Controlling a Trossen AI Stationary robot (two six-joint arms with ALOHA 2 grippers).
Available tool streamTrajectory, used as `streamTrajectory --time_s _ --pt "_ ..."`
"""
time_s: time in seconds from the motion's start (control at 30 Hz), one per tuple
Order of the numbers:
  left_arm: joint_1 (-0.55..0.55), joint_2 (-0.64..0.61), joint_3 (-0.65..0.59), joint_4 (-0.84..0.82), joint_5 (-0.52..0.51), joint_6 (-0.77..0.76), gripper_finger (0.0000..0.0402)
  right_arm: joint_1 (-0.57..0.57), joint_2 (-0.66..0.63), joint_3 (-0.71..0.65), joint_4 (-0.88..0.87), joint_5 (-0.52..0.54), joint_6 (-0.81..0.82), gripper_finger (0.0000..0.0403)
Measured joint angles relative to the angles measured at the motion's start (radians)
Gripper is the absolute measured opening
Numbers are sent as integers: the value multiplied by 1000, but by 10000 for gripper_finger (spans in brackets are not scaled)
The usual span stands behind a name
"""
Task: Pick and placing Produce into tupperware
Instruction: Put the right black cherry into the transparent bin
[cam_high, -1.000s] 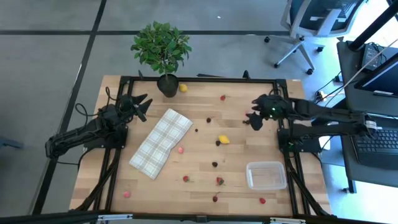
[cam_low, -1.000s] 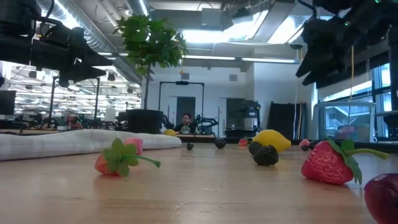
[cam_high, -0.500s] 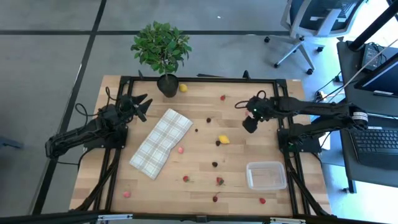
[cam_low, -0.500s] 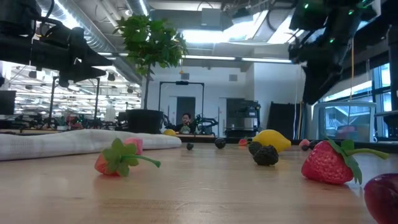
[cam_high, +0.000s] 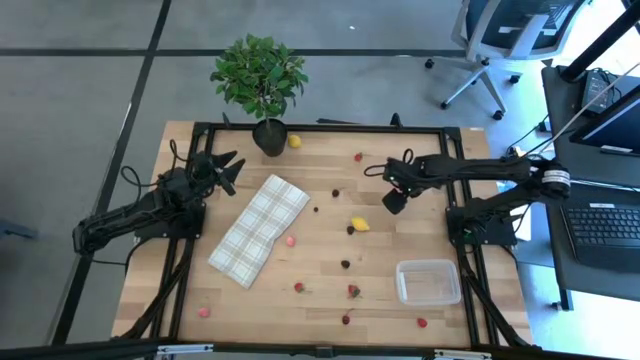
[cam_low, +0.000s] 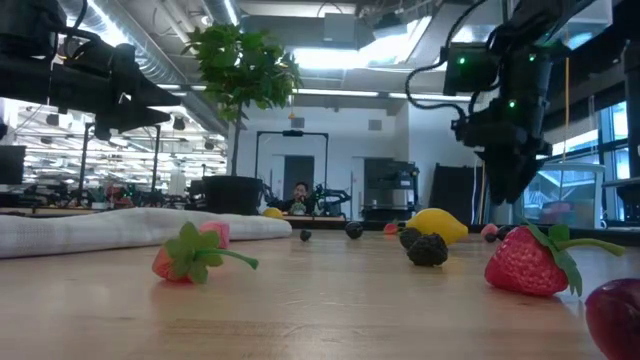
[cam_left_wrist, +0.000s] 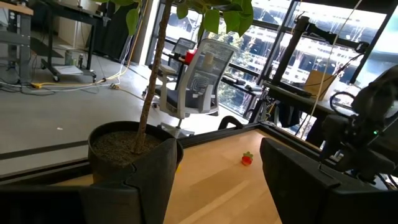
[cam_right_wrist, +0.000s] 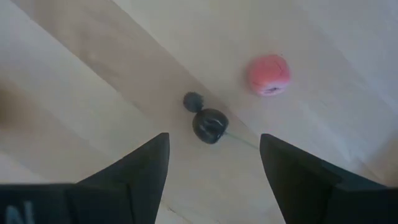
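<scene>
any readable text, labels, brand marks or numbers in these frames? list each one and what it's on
None readable in any view.
Produce, clear tub, plaid cloth, plant pot: no print visible.
Both arms: no legible markings; only green indicator lights on the right arm.
Background room in the low and left wrist views: any signage too small or blurred to read.

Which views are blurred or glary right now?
Right wrist view: soft all over, the dark berry and pink piece fuzzy. Low view: ceiling lights blow out, the near strawberry is blurred. Left wrist view: bright windows wash out the background. High view: evenly lit.
</scene>
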Motion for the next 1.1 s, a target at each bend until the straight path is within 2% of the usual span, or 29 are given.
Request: streamTrajectory --time_s 0.33,0.5,0.67,0.83,1.0,1.1 --pt "0 0 0 0 0 -5 225 -54 93 0 18 -30 -5 252" --pt "0 0 0 0 0 -10 225 -85 124 0 50 -35 -78 252" --pt "0 0 0 0 0 -11 225 -118 152 0 72 -110 -113 252" --pt "0 0 0 0 0 -11 225 -131 170 0 76 -112 -147 252" --pt "0 0 0 0 0 -11 225 -141 203 0 77 -179 -166 252" --pt "0 0 0 0 0 -11 225 -141 235 0 83 -183 -190 251"
